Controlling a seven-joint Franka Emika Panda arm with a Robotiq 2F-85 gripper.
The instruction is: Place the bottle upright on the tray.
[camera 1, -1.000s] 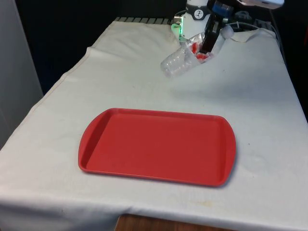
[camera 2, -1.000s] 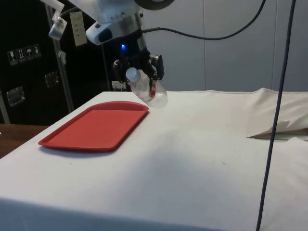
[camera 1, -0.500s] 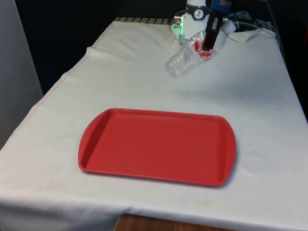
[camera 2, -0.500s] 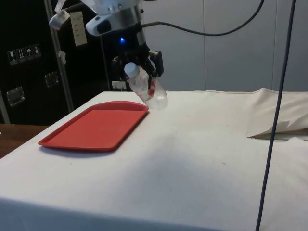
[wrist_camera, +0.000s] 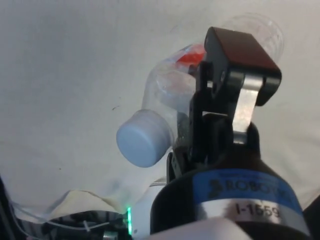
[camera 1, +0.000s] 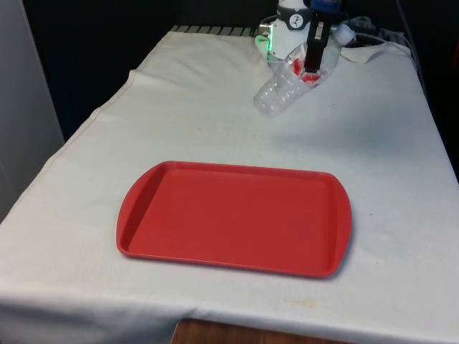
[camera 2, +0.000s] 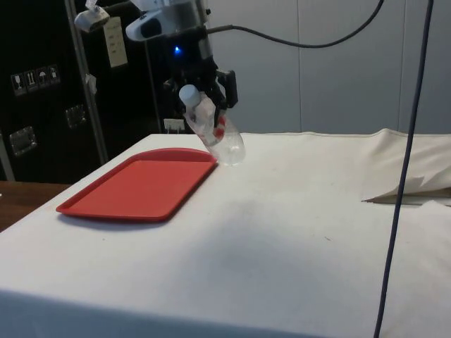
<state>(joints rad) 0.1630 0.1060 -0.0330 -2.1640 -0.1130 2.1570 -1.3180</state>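
A clear plastic bottle (camera 1: 283, 87) with a white cap and a red label hangs tilted in the air, base lower than cap. My black gripper (camera 1: 313, 59) is shut on the bottle near its label. It is held above the cloth beyond the far edge of the red tray (camera 1: 233, 216). In the side view the bottle (camera 2: 218, 137) slants with its cap up, just past the tray's (camera 2: 141, 184) far corner, with the gripper (camera 2: 209, 107) around its upper part. The wrist view has the bottle (wrist_camera: 167, 97) between the fingers (wrist_camera: 235, 75), its cap towards the camera.
The tray lies flat and bare in the middle of the white cloth (camera 1: 387, 158). Cables and crumpled cloth (camera 1: 373, 44) lie at the table's far end. A fold of cloth (camera 2: 409, 186) rises on the side view's right.
The gripper has risen a little and turned the bottle more upright, its cap higher and its base swinging down; the bottle has drifted slightly to the front view's right.
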